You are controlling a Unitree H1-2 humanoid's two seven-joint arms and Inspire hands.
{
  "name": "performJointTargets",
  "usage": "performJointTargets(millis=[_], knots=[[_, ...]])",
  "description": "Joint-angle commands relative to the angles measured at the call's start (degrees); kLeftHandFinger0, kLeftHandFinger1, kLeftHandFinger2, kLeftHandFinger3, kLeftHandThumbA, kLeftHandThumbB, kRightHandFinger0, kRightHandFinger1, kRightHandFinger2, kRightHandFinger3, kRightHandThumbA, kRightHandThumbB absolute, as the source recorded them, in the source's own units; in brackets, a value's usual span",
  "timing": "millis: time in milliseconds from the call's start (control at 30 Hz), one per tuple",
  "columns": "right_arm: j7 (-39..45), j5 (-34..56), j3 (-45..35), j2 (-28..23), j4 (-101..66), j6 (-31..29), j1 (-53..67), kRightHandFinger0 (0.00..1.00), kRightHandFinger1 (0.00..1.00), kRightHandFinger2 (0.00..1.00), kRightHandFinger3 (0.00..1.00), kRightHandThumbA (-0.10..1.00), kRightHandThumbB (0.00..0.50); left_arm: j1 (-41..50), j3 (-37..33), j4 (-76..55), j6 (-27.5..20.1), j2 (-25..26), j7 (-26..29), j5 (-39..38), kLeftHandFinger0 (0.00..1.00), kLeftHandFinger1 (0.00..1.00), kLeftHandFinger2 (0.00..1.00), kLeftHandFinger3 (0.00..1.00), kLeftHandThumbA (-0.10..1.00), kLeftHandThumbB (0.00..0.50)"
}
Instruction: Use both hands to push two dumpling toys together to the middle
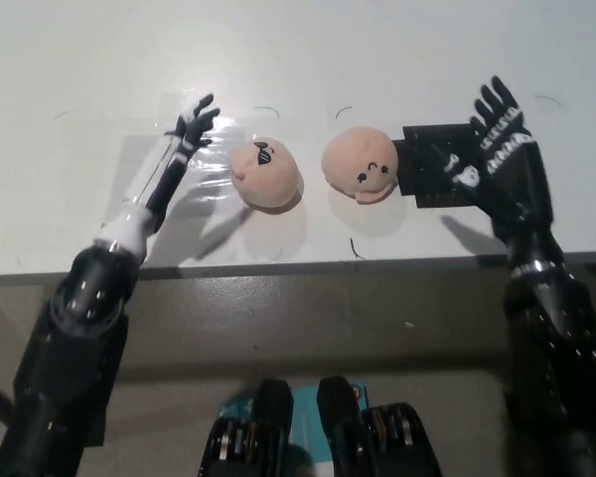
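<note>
Two dumpling toys lie side by side on the white table (397, 50), a narrow gap between them; the left dumpling (265, 173) sits just right of the left hand (186, 139), which is released with fingers spread and not touching it; the right dumpling (361, 164) lies left of a black patch (429, 164); the right hand (502, 164), open and splayed, sits beyond that patch, apart from the toy; bare tabletop stretches behind both toys, and the table's front edge (308, 264) runs close below them.
</note>
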Motion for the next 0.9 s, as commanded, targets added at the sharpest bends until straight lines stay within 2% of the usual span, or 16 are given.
performJointTargets(millis=[0, 67, 267, 300, 367, 467, 567, 600, 633, 733, 767, 867], knots=[[1.1, 2.5, 0.0, -5.9, -43.5, 10.1, 8.7, 1.0, 1.0, 1.0, 1.0, 1.0, 0.26, 10.9, 4.2, -41.8, 7.6, 6.9, -4.1, -11.4, 1.0, 1.0, 1.0, 1.0, 1.0, 0.383], [2.2, 3.6, 0.8, -6.6, -47.7, 9.6, 12.6, 1.0, 1.0, 1.0, 1.0, 1.0, 0.213, 15.6, 5.0, -48.6, 9.5, 7.9, -3.7, -14.4, 1.0, 1.0, 1.0, 1.0, 1.0, 0.392], [2.8, 4.6, 1.8, -6.4, -52.0, 6.5, 21.5, 1.0, 1.0, 1.0, 1.0, 1.0, 0.247, 26.2, 7.0, -57.9, 8.4, 9.2, -2.0, -18.6, 1.0, 1.0, 1.0, 1.0, 1.0, 0.387], [3.3, 4.4, 2.4, -6.4, -52.9, 5.8, 24.5, 1.0, 1.0, 1.0, 1.0, 1.0, 0.248, 29.6, 7.5, -58.4, 5.5, 9.4, -1.8, -18.8, 1.0, 1.0, 1.0, 1.0, 1.0, 0.376], [3.7, 4.2, 2.9, -6.5, -53.5, 5.4, 27.5, 1.0, 1.0, 1.0, 1.0, 1.0, 0.227, 32.8, 8.0, -59.6, 4.3, 9.0, -1.0, -17.7, 1.0, 1.0, 1.0, 1.0, 1.0, 0.388], [5.3, 2.9, 3.9, -7.2, -51.2, 2.9, 32.2, 1.0, 1.0, 1.0, 1.0, 1.0, 0.224, 39.8, 8.4, -61.5, 2.8, 8.4, -0.9, -16.3, 1.0, 1.0, 1.0, 1.0, 1.0, 0.396], [6.1, 4.7, 5.4, -7.3, -49.1, 4.4, 36.2, 1.0, 1.0, 1.0, 1.0, 1.0, 0.237, 44.2, 8.1, -58.9, -0.3, 7.9, -1.9, -17.8, 1.0, 1.0, 1.0, 1.0, 1.0, 0.366], [6.6, 6.1, 6.2, -6.8, -47.2, 3.1, 37.1, 1.0, 1.0, 1.0, 1.0, 1.0, 0.201, 45.7, 8.0, -56.7, -1.7, 7.6, -2.4, -17.1, 1.0, 1.0, 1.0, 1.0, 1.0, 0.363], [6.5, 6.4, 6.7, -6.1, -46.3, 3.0, 37.7, 1.0, 1.0, 1.0, 1.0, 1.0, 0.212, 46.6, 7.8, -55.4, -2.5, 7.5, -2.8, -16.8, 1.0, 1.0, 1.0, 1.0, 1.0, 0.356], [6.4, 6.3, 8.2, -5.4, -43.1, 2.1, 38.6, 1.0, 1.0, 1.0, 1.0, 1.0, 0.2, 48.9, 7.7, -53.1, -3.3, 7.0, -3.6, -16.2, 1.0, 1.0, 1.0, 1.0, 1.0, 0.364], [6.4, 6.9, 8.7, -5.1, -41.6, 2.5, 39.1, 1.0, 1.0, 1.0, 1.0, 1.0, 0.218, 49.5, 7.6, -51.5, -3.9, 6.7, -3.8, -16.0, 1.0, 1.0, 1.0, 1.0, 1.0, 0.355], [5.9, 4.1, 9.5, -3.9, -34.7, 0.9, 39.5, 1.0, 1.0, 1.0, 1.0, 1.0, 0.167, 50.3, 7.4, -45.0, -6.7, 5.9, -3.7, -14.0, 1.0, 1.0, 1.0, 1.0, 1.0, 0.329]])
